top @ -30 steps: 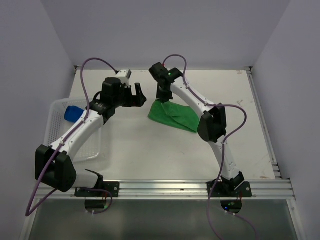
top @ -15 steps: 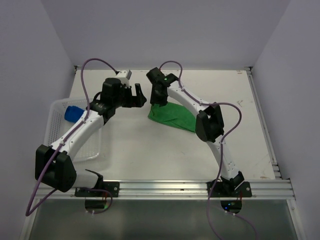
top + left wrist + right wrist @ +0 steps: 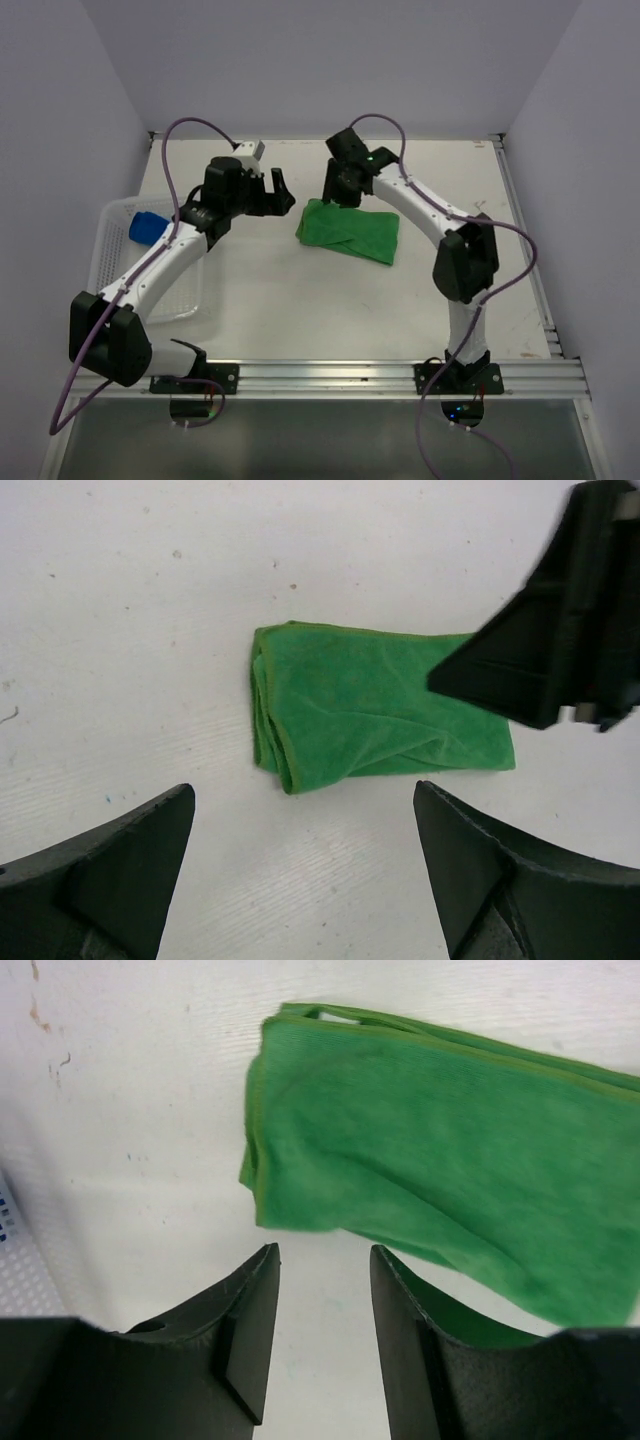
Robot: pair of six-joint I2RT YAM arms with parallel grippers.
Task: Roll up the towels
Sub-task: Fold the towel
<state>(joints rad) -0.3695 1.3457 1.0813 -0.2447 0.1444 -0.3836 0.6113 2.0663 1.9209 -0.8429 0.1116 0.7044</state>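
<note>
Right pincer is hovering just beside one end of the bright green cloth towel, its jaws parted and empty, gripping nothing. From above it is hanging over the towel's far edge, toward the left end. The left pincer is waiting spread wide a little to the left, also holding nothing and looking down at the same cloth from well clear of it.

The green towel is lying flat on the white desk, roughly in the middle, folded into an oblong with its layered edges showing at the left end. No coil is showing in it anywhere, so I am judging the rolling of this one as not yet begun, only the folding done. The royal blue cloth towel is sitting as a small bundle in the far corner of the white plastic mesh basket at the left side of the desk; whether it is rolled is too small to tell. At least rolling the green towel is remaining.
</note>
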